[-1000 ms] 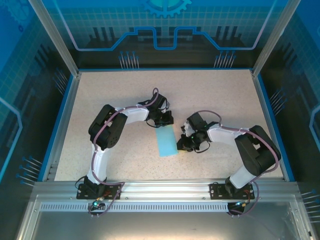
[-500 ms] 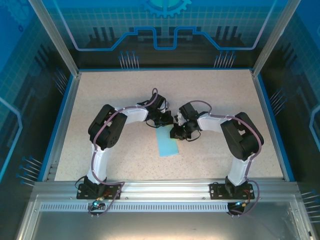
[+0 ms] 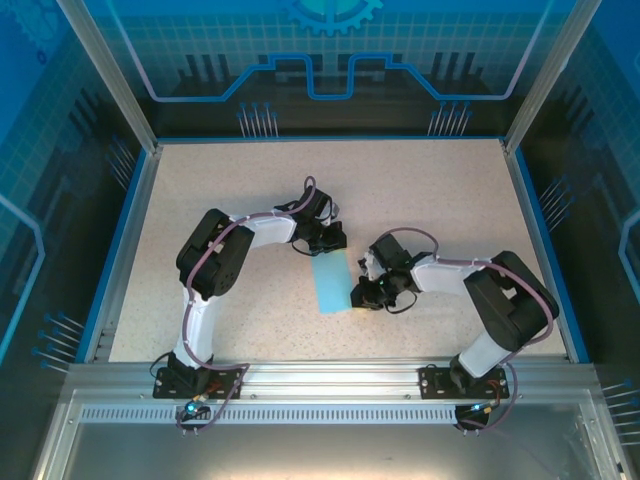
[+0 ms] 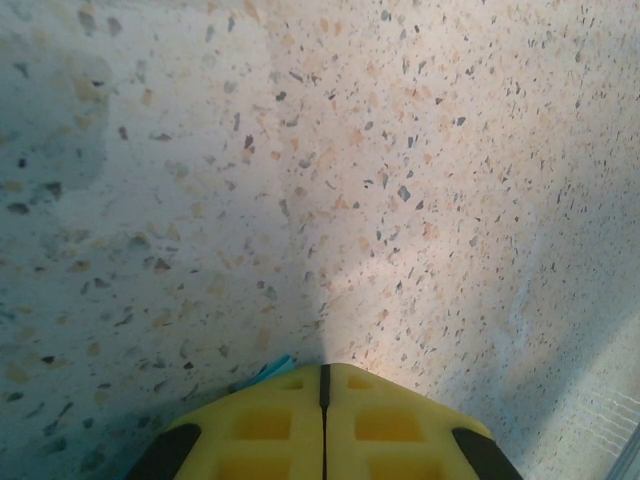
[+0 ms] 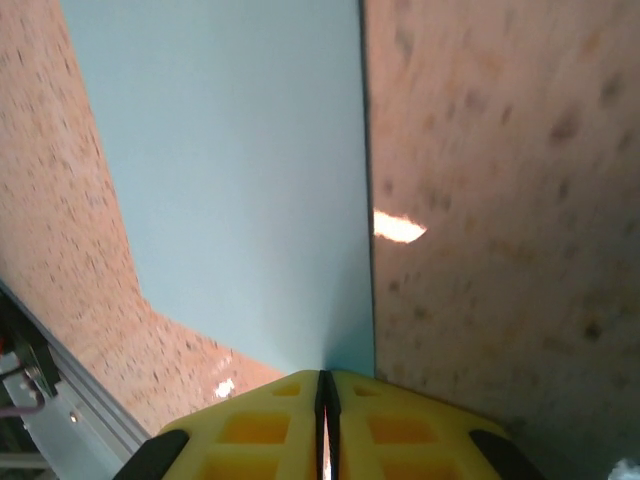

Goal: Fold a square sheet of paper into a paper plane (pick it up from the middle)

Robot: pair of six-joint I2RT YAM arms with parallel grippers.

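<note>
paper: square sheet of paper [image 3: 331,285] folded into a narrow strip, flat on the tabletop [image 3: 430,190] between both hands
left hand [image 3: 328,245]: fingers pressed together, at strip's far end
right hand [image 3: 357,296]: fingers slightly apart, tips at strip's right edge, nearer end

A speckled beige tabletop [image 3: 430,190] is lying flat under bright light, with a blue rim [image 3: 330,139] running along its far edge. A silver metal rail [image 3: 330,382] is spanning the near side, and a glossy blue wall panel [image 3: 330,60] with circuit-like line patterns is standing behind.
</note>
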